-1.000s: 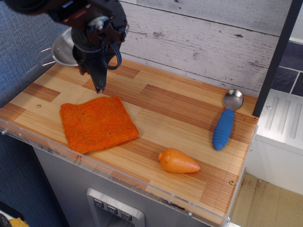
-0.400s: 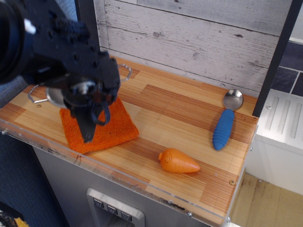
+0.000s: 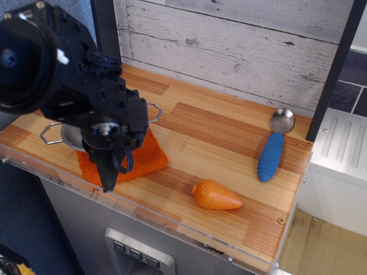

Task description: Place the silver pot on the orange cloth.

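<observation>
The silver pot (image 3: 71,137) is mostly hidden behind my black gripper (image 3: 108,175). Only its left rim and its two wire loop handles show, one at the left and one at the right. It hangs low over the orange cloth (image 3: 150,153), which lies flat near the table's front left edge and is largely covered by the arm. The gripper is shut on the pot's rim. One dark finger (image 3: 109,167) points down in front of the cloth. I cannot tell whether the pot touches the cloth.
An orange plastic carrot (image 3: 216,195) lies at the front middle. A blue-handled metal spoon (image 3: 273,150) lies at the right. A clear plastic lip (image 3: 189,232) runs along the table's front edge. A grey plank wall (image 3: 241,51) stands behind.
The gripper has carried the pot from the back left corner forward and down over the cloth. Since the last frame it has shifted slightly right and lower.
</observation>
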Controlling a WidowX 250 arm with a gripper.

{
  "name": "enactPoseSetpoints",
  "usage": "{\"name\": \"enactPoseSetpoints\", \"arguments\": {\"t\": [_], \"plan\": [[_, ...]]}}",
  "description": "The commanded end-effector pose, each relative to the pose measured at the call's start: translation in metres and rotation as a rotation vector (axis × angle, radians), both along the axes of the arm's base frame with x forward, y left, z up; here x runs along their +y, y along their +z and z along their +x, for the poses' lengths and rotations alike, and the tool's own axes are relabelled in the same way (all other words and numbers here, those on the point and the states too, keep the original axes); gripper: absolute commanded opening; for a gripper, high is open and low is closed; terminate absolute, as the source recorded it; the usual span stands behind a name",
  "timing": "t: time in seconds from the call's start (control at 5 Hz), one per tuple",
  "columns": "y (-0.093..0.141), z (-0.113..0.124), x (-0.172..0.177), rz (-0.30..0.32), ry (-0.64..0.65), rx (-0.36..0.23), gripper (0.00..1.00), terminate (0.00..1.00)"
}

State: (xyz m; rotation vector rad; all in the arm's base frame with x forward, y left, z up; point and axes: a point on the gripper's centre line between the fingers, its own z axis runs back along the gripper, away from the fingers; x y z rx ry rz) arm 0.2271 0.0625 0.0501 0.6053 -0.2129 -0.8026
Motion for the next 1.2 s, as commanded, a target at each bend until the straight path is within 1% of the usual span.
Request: {"name": "enactPoseSetpoints", "arguments": {"t": [0.0,0.2,0.4,0.8,1.0], "plan": [[-0.017,0.001,-0.004,0.013,-0.035,0.031,0.00,0.00],[-0.024,0.002,-0.003,0.045,-0.045,0.065,0.00,0.00],[-0.022,0.005,0.001,0.068,0.000,0.066,1.00,0.00],[-0.013,0.004,0.004,0.067,0.040,0.046,1.00,0.00],[-0.008,0.004,0.002,0.059,0.028,0.034,1.00,0.00]]}}
